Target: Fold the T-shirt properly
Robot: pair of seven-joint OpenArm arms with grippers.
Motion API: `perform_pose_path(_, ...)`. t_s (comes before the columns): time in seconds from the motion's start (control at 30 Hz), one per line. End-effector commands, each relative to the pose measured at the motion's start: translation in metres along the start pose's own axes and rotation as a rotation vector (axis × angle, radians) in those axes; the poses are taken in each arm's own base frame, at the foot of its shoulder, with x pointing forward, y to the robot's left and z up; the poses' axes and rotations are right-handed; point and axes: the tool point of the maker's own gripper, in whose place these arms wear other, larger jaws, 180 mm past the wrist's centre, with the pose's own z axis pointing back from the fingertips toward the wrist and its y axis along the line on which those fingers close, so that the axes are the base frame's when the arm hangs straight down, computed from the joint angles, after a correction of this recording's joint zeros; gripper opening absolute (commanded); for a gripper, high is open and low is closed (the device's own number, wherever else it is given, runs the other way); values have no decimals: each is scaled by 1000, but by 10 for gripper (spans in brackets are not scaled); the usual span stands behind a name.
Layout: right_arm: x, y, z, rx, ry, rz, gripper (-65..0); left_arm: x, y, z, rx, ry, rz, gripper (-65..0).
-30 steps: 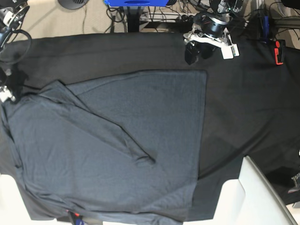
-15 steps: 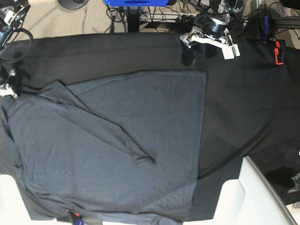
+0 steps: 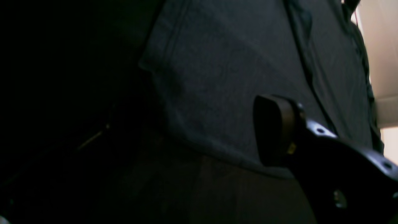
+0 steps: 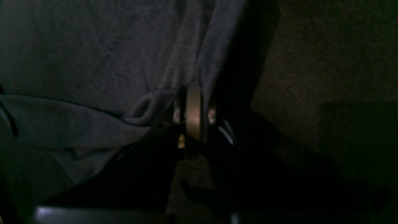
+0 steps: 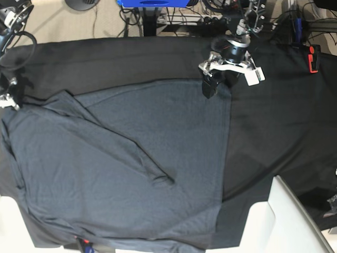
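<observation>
Starts nearest the camera in the base view with a white board (image 5: 287,221) at the bottom right, well apart from both sets of fingers. Finds the T-shirt (image 5: 131,174) spread flat over the black table cloth (image 5: 274,121), filling the left and middle of the table, between the two grippers. Shows a long diagonal fold across its middle, running from near the right gripper's fingers down to a small point in the centre, and a straight edge on the side toward the left gripper. Catches the right gripper (image 4: 192,109) at the shirt's far-left corner, fingers pressed together, with the shirt's edge bunched into a rounded roll right at the pads and pinched there. Looks like a grip on the fabric, with the shirt stretching away beyond the fingertips and bare table cloth to one side of them. Places the left gripper (image 5: 220,84) farther back, at the shirt's other far corner, fingers parted and pointing down. Reveals, from the left wrist, both finger pads (image 3: 273,130), one poised over the shirt near the hem and the other close to the corner, the shirt reaching away beyond them and the darker table cloth below and beside them; cannot tell whether either pad touches the fabric. Holds nothing between those parted fingers. Ends beyond the left gripper with a small red object (image 5: 314,58) at the cloth's far edge, well apart from the fingers.
</observation>
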Motion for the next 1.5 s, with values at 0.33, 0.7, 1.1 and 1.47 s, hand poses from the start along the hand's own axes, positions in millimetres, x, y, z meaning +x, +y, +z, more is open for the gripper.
perform_pose_path(0.33, 16, -4, 5, -5, -28, 21, -650, -20, 25, 17, 72, 68, 118, -133)
perform_pose_path(0.7, 16, -3, 5, -4, -29, 21, -650, 23, 46, 23, 112, -33, 119, -133)
perform_pose_path(1.1, 16, -3, 5, -4, -29, 21, -650, 12, 25, 2, 64, 31, 127, -133)
perform_pose_path(1.47, 16, -4, 5, -5, -28, 21, -650, 2, -2, -9, -1, 61, 115, -133)
